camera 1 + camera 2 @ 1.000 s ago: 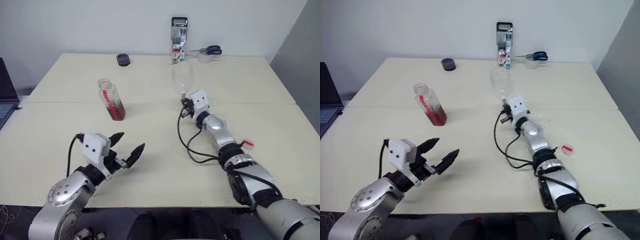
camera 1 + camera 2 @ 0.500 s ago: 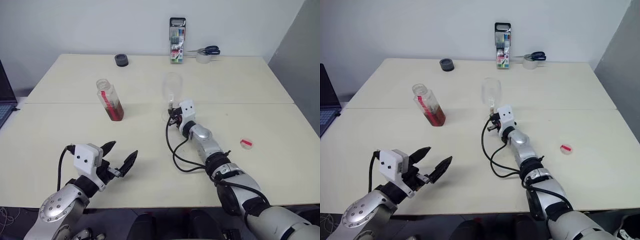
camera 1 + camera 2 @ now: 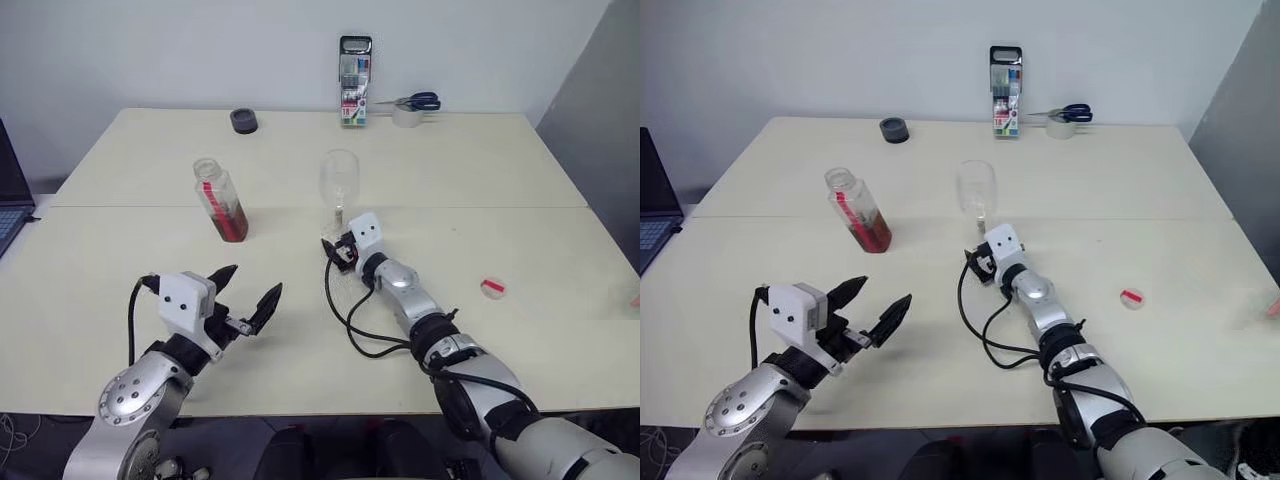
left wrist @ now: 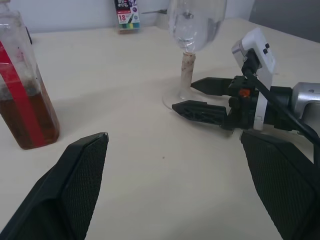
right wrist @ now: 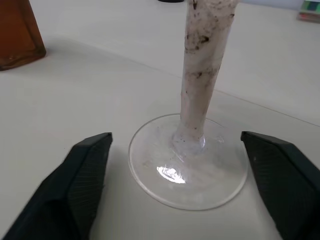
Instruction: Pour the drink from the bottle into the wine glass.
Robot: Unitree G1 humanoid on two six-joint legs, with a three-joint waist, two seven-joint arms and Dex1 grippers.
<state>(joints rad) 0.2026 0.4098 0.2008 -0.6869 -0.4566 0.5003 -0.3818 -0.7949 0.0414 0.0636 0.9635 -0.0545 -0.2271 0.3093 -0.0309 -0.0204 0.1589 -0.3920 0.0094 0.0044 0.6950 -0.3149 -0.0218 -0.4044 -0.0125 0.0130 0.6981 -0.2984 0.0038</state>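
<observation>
While the wine glass (image 3: 340, 186) stands upright mid-worktop (image 3: 500, 170), the right claw (image 4: 192, 97) gapes just short of its foot; the uncapped bottle (image 3: 220, 199) stands well left, left claw (image 3: 248, 291) spread.

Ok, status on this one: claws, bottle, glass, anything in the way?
Both claws open: left claw empty, right claw empty at the wine glass foot. Glass upright, empty. Bottle uncapped, drink inside, untouched. Nothing between bottle and glass.
</observation>
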